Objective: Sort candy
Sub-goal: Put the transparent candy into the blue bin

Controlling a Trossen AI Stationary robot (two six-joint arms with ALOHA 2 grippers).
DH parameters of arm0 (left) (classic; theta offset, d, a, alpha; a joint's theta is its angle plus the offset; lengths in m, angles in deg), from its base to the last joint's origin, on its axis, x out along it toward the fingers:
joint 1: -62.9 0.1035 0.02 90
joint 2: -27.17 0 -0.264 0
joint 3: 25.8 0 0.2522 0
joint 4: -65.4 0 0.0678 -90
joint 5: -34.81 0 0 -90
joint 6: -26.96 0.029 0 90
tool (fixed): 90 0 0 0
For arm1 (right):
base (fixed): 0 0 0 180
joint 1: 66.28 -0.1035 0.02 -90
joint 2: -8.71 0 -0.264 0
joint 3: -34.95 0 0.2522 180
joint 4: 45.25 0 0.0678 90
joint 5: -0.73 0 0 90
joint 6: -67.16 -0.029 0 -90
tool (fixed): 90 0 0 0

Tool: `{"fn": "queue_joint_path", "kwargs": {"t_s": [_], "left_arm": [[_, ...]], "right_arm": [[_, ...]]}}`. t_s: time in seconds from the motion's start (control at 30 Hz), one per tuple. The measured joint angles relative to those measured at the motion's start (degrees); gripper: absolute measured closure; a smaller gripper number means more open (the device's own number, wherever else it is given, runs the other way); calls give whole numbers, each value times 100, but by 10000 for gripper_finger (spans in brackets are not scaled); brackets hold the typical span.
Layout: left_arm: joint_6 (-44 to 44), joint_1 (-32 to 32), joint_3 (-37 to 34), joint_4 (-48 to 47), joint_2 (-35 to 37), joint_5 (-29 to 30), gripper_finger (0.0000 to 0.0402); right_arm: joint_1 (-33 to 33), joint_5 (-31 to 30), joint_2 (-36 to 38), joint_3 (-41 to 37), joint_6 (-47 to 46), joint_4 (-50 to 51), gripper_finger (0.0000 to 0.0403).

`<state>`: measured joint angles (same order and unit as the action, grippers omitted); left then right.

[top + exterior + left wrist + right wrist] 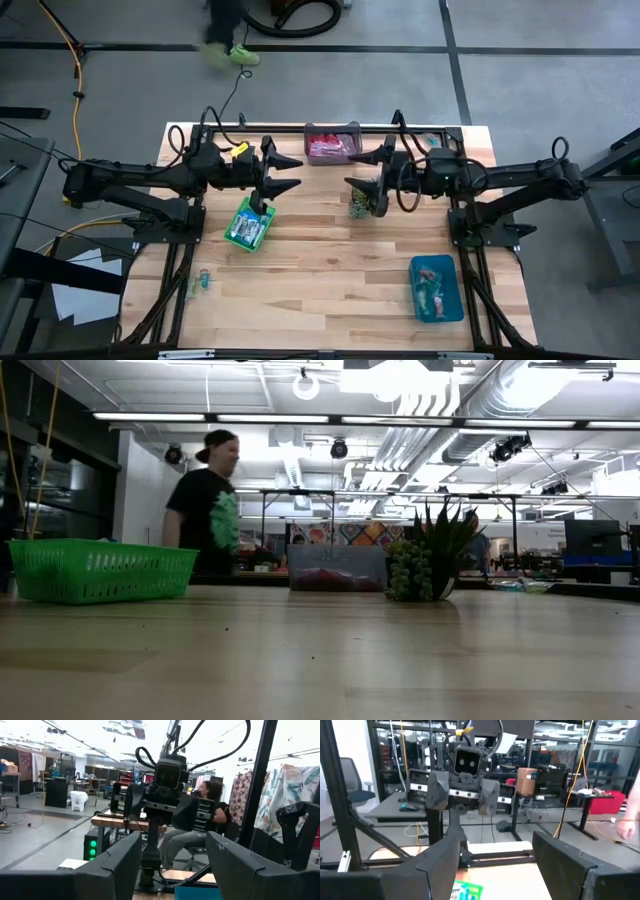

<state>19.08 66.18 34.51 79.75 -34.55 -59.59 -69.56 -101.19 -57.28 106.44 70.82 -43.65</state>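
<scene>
Candy point(249, 229) lies sorted in three bins: green basket point(250, 222) left of centre, clear bin point(332, 143) of red pieces at the far edge, blue bin point(436, 288) near the right front corner; stray pieces point(203, 281) sit by the left edge. Left gripper point(283, 172) and right gripper point(363, 169) face each other raised above the far half, jaws spread and empty, the small plant point(357, 206) under the right one. The middle of the table point(320, 290) lies bare.

Left arm: reaches in from 9 o'clock, raised above the table, wrist level. Left gripper point(291, 172): fingers spread apart, empty, pointing toward 3 o'clock.

Right arm: reaches in from 3 o'clock, raised, wrist level. Right gripper point(358, 170): fingers spread apart, empty, pointing toward 9 o'clock, facing the left gripper across a gap.
</scene>
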Motion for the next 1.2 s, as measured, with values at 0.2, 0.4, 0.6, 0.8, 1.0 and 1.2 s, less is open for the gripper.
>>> {"fn": "queue_joint_path", "kwargs": {"t_s": [0.2,0.4,0.6,0.8,1.0,1.2], "left_arm": [[-677,0,0,-4,0,104,197],[-1545,7,0,-88,0,395,197],[-1556,4,6,-240,3,328,197],[-2132,-128,782,-3487,52,-303,197],[-4403,-1156,1279,-7702,4,-419,197],[-8346,-3152,312,-8334,0,-262,197]], "right_arm": [[4,-6,4,69,-108,-1,158],[4,-6,4,70,-123,110,158],[4,-6,4,70,-125,104,158],[4,-9,4,70,-125,119,158],[4,-10,4,70,-128,471,158],[4,-11,4,70,-127,881,158]]}}
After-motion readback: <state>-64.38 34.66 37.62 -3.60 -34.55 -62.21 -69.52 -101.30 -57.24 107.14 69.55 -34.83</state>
